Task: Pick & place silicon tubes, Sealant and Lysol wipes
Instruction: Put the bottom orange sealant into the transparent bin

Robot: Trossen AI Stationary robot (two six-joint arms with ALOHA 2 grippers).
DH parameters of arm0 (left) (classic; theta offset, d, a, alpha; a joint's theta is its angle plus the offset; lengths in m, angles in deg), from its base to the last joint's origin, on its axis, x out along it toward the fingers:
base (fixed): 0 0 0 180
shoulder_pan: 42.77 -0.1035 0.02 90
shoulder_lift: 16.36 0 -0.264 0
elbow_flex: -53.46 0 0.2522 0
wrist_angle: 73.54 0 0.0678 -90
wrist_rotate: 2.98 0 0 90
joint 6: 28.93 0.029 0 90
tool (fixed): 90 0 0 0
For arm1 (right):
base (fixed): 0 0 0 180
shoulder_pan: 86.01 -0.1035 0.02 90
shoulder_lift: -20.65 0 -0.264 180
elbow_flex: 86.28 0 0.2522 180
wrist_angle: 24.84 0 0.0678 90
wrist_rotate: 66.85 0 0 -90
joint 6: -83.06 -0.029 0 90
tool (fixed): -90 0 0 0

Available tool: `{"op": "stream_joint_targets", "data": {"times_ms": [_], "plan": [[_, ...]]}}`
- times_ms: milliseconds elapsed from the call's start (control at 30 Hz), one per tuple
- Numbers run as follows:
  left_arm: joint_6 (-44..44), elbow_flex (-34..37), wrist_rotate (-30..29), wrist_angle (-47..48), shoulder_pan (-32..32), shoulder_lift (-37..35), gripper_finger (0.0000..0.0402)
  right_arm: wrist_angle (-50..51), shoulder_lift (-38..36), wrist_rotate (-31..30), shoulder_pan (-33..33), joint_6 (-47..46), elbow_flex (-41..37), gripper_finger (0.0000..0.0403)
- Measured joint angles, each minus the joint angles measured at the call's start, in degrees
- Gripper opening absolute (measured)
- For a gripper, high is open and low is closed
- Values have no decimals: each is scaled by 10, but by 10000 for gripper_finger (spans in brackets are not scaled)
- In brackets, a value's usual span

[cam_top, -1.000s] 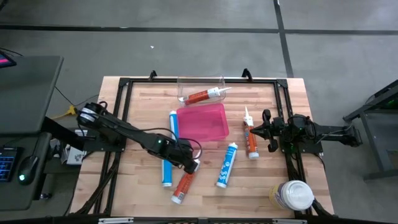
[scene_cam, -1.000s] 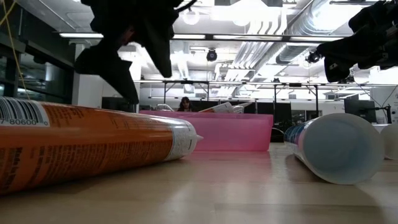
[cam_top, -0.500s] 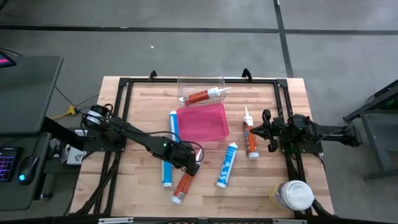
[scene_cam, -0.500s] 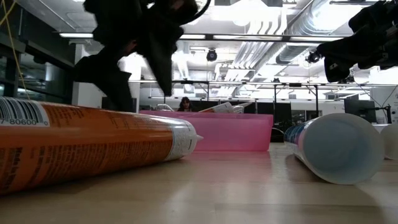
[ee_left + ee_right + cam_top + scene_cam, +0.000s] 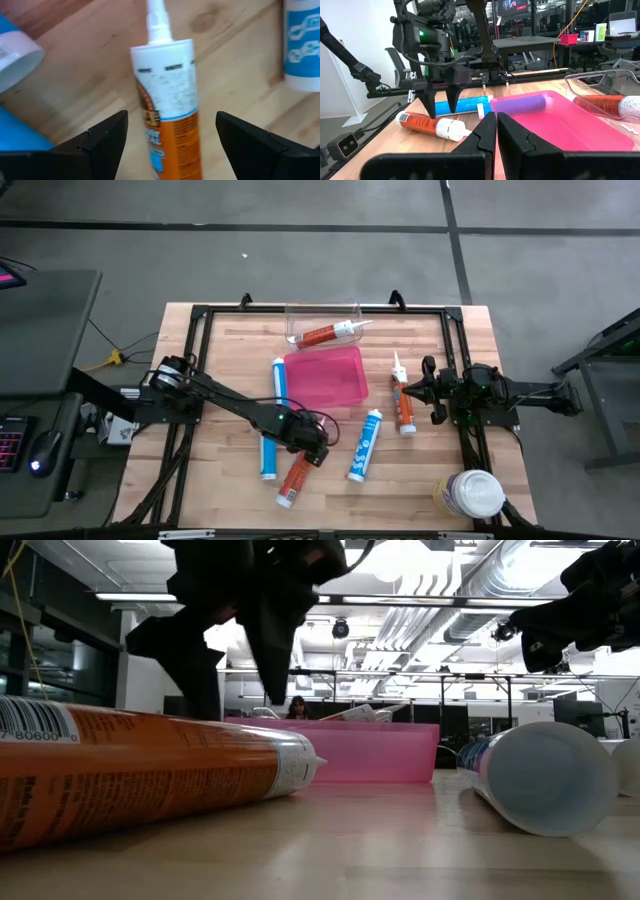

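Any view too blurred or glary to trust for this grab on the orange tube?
Left wrist view: the orange tube between the open left gripper looks soft, its label unreadable. Low view: bright ceiling lights behind leave the left gripper a dark silhouette. High view: evenly lit. Right wrist view: the pink tray looks clear.

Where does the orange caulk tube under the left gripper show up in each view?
High view: orange tube lies near the table's front edge, below the left gripper.
Low view: the big orange tube fills the left foreground.
Left wrist view: centre, nozzle away, between the open fingers.
Right wrist view: left of centre, under the left arm's fingers.
Shared landmark: the pink tray, except in the left wrist view.
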Motion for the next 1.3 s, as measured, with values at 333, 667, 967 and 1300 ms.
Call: {"op": "stream_joint_targets", "data": {"times_ms": [333,667,967,1300], "plan": [[-13,1,7,-3,0,1,295,-1,0,0,0,0,0,12],[-15,1,12,-10,4,1,295,-1,0,0,0,0,0,12],[-15,-6,13,-17,5,16,295,-1,0,0,0,0,0,12],[19,-83,27,42,12,85,295,0,1,0,0,0,0,12]]}}
